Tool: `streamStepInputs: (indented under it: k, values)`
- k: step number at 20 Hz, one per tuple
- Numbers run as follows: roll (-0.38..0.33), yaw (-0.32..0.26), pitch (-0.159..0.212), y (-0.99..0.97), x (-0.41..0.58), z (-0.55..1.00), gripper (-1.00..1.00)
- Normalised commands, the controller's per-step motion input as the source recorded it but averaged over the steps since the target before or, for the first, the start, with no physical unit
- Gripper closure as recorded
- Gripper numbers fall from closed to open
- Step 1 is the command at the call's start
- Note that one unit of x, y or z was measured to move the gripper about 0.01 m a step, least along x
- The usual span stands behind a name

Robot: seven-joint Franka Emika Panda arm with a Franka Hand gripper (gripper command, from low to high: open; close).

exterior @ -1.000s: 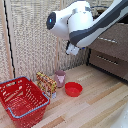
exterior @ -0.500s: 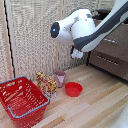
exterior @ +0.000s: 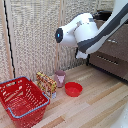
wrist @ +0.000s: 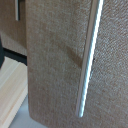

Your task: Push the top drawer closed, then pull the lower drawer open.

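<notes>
Beside the top drawer (exterior: 116,44), bare floor lies open; pincer's grip state cannot be told.

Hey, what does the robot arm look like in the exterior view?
The arm has smooth, rounded white shells with a dark grey to black section running under and behind them. At the end facing the exterior view's left is a round dark cap with a small blue spot. No cables or readable markings show, but the gripper is partly in view.
</notes>
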Motion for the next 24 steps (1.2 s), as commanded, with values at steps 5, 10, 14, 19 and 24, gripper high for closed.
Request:
streamStepInputs:
  k: [5, 10, 14, 19, 24]
  values:
    - [-0.152, 0.042, -0.077, -0.50, 0.039, 0.00, -1.00]
    - [-0.139, 0.033, -0.092, -0.48, 0.006, 0.10, -1.00]
    - [-0.165, 0.015, -0.034, -0.25, -0.030, 0.19, 1.00]
    - [-0.094, 0.054, -0.034, -0.30, -0.019, 0.25, 1.00]
    - [-0.044, 0.082, -0.023, -0.37, -0.005, 0.31, 1.00]
